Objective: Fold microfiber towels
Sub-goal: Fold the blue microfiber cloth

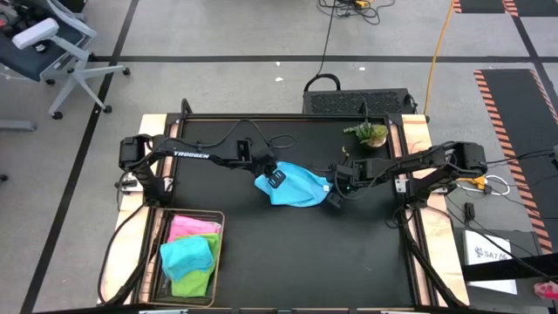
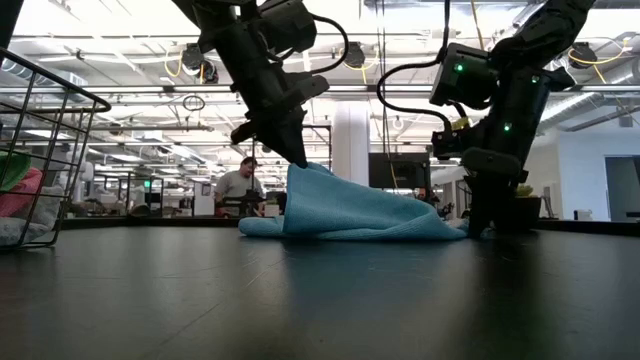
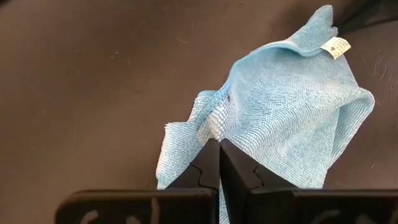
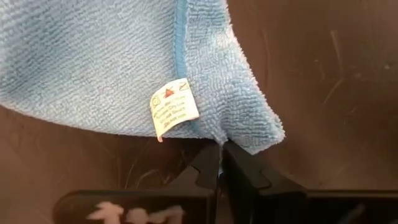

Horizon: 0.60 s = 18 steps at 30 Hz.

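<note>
A light blue microfiber towel [image 1: 295, 186] lies crumpled in the middle of the black table. My left gripper [image 1: 275, 178] is shut on its left part, which stands up in a peak [image 2: 300, 172]. My right gripper [image 1: 332, 195] is shut at the towel's right corner, down at the table top [image 2: 470, 230]. A white care label [image 4: 174, 109] sits on the hem beside that corner. Pink, teal and lime green towels [image 1: 192, 253] lie in the wire basket [image 1: 218, 262] at the near left. My left gripper pinches a bunched part of the towel [image 3: 216, 132] between its two fingers, coming from above and slanting down. That part is lifted into a peak, and the cloth drapes slack from it down to the table [image 2: 380, 225]. My right gripper pinches the towel's edge [image 4: 219, 138] close to the corner, just beside the care label. The fingers point steeply down at it. The corner [image 4: 264, 134] lies low at the table, and the cloth around it is slack.
A small potted plant [image 1: 371, 133] stands at the far right of the table, behind my right arm. The wire basket fills the near left corner. Bare black table top [image 1: 314, 253] spreads in front of the towel. A person [image 2: 240, 185] sits in the room beyond.
</note>
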Tool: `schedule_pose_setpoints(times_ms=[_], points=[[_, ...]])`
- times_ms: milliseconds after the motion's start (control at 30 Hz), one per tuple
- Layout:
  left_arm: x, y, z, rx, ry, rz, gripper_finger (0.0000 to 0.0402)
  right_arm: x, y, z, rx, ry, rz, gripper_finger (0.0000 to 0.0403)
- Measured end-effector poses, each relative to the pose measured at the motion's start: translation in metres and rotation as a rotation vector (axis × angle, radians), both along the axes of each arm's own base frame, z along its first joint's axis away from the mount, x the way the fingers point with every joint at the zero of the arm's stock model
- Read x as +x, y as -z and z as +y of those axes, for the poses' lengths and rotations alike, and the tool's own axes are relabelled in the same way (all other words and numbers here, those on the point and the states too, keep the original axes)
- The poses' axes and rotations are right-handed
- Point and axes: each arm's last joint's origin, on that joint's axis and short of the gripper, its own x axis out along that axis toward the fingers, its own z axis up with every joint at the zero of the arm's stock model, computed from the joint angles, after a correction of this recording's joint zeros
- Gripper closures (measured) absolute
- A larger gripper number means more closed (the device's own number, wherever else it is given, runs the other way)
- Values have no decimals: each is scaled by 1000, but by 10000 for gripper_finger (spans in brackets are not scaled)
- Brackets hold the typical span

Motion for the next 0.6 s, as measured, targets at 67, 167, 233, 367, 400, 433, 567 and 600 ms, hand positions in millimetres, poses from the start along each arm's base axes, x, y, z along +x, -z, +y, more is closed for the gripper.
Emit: schedule_pose_setpoints(times_ms=[67,167,233,367,400,433,567,600], points=[[0,0,0,-1,0,0,397,1,0,-1,-12,10,-11,396],[0,0,0,0,0,0,399,1,-2,-1,-20,21,-25,400],[0,0,0,1,0,-1,398,0,-6,1,-10,32,-43,401],[1,-1,0,13,5,-3,399,5,-37,6,7,29,-180,402],[1,-1,0,16,4,-4,400,5,-46,6,8,31,-212,402],[1,-1,0,17,4,-5,400,4,-56,7,12,29,-247,402],[-1,-8,0,17,9,-28,400,0,-102,11,74,-22,-445,402],[-3,-12,-1,15,12,-37,400,-3,-112,12,87,-35,-487,402]])
